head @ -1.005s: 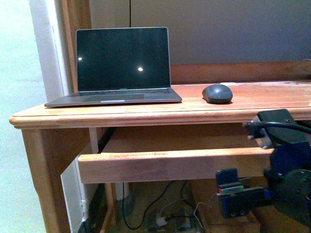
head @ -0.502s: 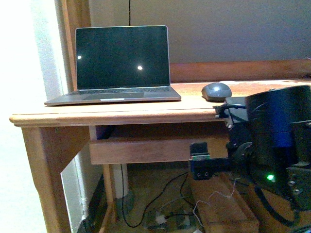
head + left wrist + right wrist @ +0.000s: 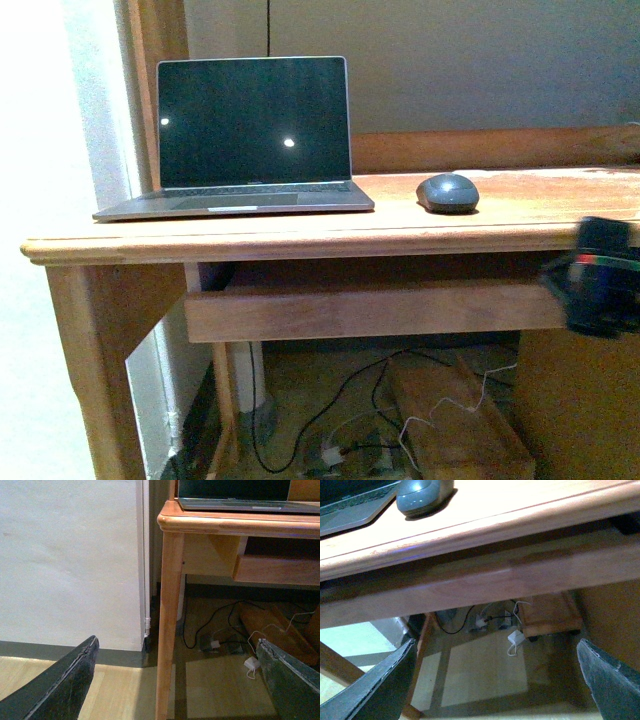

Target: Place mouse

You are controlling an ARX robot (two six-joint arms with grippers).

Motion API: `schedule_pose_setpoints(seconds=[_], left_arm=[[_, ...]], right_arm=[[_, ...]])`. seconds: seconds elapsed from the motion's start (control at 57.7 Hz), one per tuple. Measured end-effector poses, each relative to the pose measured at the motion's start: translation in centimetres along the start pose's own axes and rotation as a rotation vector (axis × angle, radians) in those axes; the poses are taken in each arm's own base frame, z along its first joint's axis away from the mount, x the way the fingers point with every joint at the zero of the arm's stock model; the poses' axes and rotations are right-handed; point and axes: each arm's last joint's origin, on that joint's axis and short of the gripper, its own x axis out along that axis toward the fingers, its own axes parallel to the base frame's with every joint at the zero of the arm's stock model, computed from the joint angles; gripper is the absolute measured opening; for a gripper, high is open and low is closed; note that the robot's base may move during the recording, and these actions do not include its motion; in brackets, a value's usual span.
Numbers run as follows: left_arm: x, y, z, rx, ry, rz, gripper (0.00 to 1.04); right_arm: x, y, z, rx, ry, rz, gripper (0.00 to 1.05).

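Two grippers showed up in your wrist views, and both stood with their dark fingers spread wide apart and nothing between them. The left gripper (image 3: 175, 680) hung low beside the desk (image 3: 300, 235), its fingers (image 3: 60, 685) framing the desk's front leg (image 3: 167, 630), the wall behind it and a patch of light wood floor. Between and beyond those fingers lay a tangle of cables (image 3: 215, 640) and a white adapter (image 3: 251, 663) on the floor. The laptop (image 3: 235, 495) sat on the desktop well above this gripper, only its base edge and the lower part of its screen showing.

The right gripper (image 3: 495, 680) pointed down past the desk's front edge toward the floor under the desk. The mouse (image 3: 422, 495) rested on the desktop above and beyond that gripper, well apart from its fingers (image 3: 607, 680), just beside the corner of the laptop. Under the desk, between the fingers, you could see the closed drawer front (image 3: 495, 582) and a wooden box (image 3: 547, 615) on the floor.

From the front camera, the mouse (image 3: 447, 193) sat upright on the desktop near the open laptop (image 3: 245, 140), apart from it, with the screen dark. A blurred dark blue part of the right arm (image 3: 600, 278) crossed the frame edge below desktop level, lower than the mouse and off to its side; its detail was too smeared to read.
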Motion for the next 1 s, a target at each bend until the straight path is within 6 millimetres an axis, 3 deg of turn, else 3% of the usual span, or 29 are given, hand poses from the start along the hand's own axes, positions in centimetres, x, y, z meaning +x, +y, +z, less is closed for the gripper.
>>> schedule_pose_setpoints(seconds=[0.173,0.26,0.381,0.468,0.624,0.849,1.005], left_arm=[[0.0,0.0,0.0,0.000,0.000,0.000,0.97],[0.0,0.0,0.0,0.000,0.000,0.000,0.97],[0.0,0.0,0.0,0.000,0.000,0.000,0.97],[0.0,0.0,0.0,0.000,0.000,0.000,0.97],[0.0,0.0,0.0,0.000,0.000,0.000,0.97],[0.0,0.0,0.0,0.000,0.000,0.000,0.97],[0.0,0.0,0.0,0.000,0.000,0.000,0.97]], right_arm=[[-5.2,-1.9,-1.8,0.053,-0.021,0.006,0.97],[-7.4,-2.1,-3.6,0.077,-0.010,0.001,0.97],[-9.6,-1.9,-5.6,0.085,-0.023,0.009,0.97],[-9.9,-1.6,-6.3,0.056,-0.081,0.003,0.97],[-10.1,-1.5,-6.3,-0.195,-0.174,-0.039,0.67],[-10.1,-1.5,-6.3,-0.258,-0.174,-0.044,0.24],[-10.1,-1.5,-6.3,-0.272,-0.173,-0.045,0.03]])
